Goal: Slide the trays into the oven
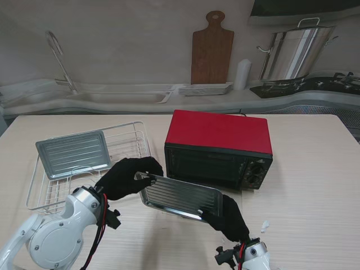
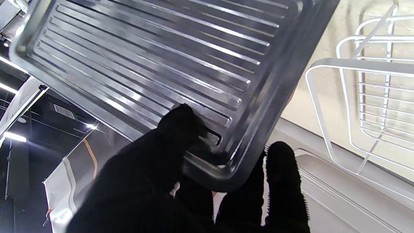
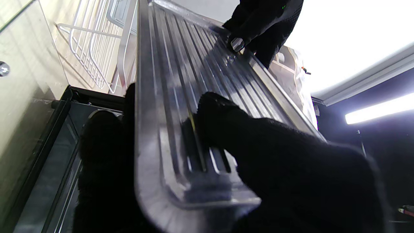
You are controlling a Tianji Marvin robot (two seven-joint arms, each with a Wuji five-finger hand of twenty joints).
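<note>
Just in front of the red oven (image 1: 219, 147), a ribbed metal tray (image 1: 180, 196) is held off the table, tilted slightly, with one hand at each end. At its left end the left hand (image 1: 128, 176) pinches the rim, thumb on top and fingers beneath. At its near right corner the right hand (image 1: 228, 217) grips likewise. To the far left, a second tray (image 1: 73, 153) lies in a white wire rack (image 1: 128, 140), well apart from the oven.

Even, soft stand view; wrist views show blown-out ceiling glare and blurred foreground.
</note>
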